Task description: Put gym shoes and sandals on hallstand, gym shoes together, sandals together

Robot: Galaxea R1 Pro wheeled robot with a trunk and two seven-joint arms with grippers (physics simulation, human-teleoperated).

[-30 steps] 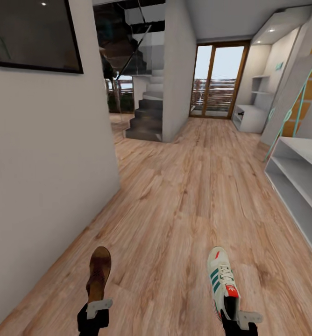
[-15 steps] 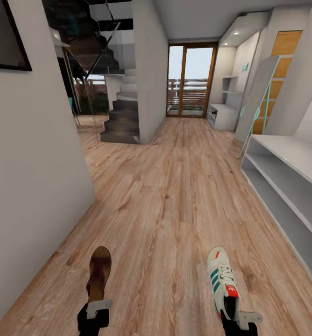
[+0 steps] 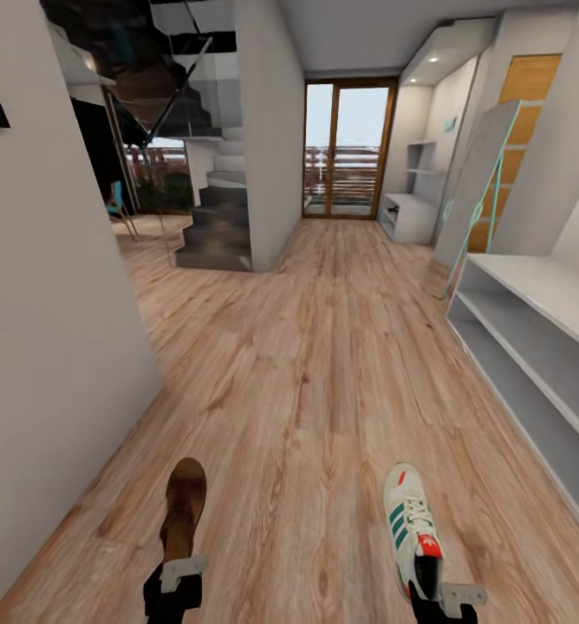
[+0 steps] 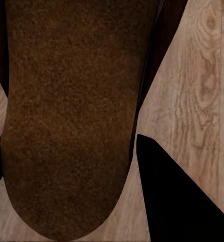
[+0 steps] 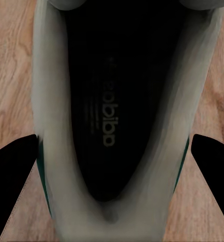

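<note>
Head view: left gripper [image 3: 178,565] at about 7 o'clock is pinching the heel of a brown sandal [image 3: 184,505], toe pointing to 12. Right gripper [image 3: 441,598] at 5 o'clock is clamped on the heel of a sneaker [image 3: 411,530], same heading. Wood floor [image 3: 324,364] runs ahead, rack [image 3: 532,347] sits at 3 o'clock.

Left wrist: sandal [image 4: 71,116] between dark fingers [image 4: 177,196], above the floor [image 4: 202,85].

Right wrist: sneaker [image 5: 117,126] opening, fingers [image 5: 212,156] hugging both sides.
</note>
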